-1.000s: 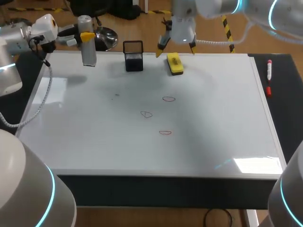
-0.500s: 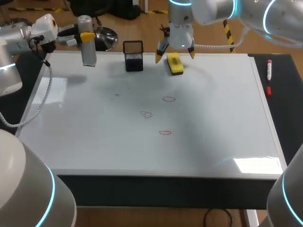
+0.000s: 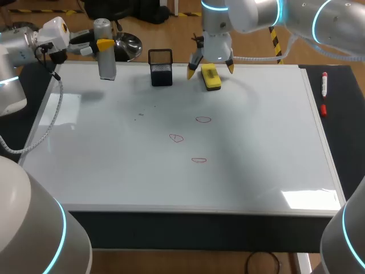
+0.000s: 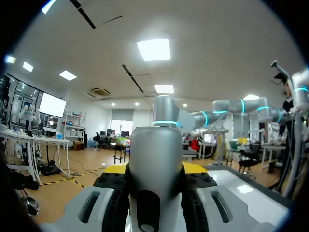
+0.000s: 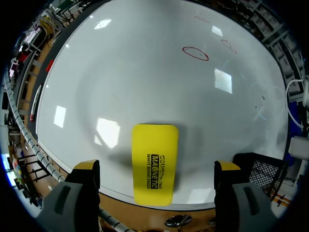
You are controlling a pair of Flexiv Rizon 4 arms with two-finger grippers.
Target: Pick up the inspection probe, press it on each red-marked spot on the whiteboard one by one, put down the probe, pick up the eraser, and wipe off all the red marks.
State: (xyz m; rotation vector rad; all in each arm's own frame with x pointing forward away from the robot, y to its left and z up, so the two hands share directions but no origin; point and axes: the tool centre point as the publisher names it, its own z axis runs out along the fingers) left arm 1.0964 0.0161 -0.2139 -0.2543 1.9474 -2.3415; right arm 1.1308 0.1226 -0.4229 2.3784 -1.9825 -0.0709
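Yellow eraser [image 3: 211, 77] lying at the far edge of the whiteboard [image 3: 114, 171], straddled by the spread right gripper [image 3: 210, 68].
Neither yellow tip is seen touching it. A black mesh holder [image 3: 161, 68] is set just beside it, and three red marks [image 3: 203, 119] are drawn nearer the middle. The inspection probe [image 3: 105, 54] is held upright, clamped in the left gripper [image 3: 91, 45].

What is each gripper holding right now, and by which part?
Left gripper: shut on the inspection probe, around its grey body's upper part. Right gripper: nothing, open over the eraser.
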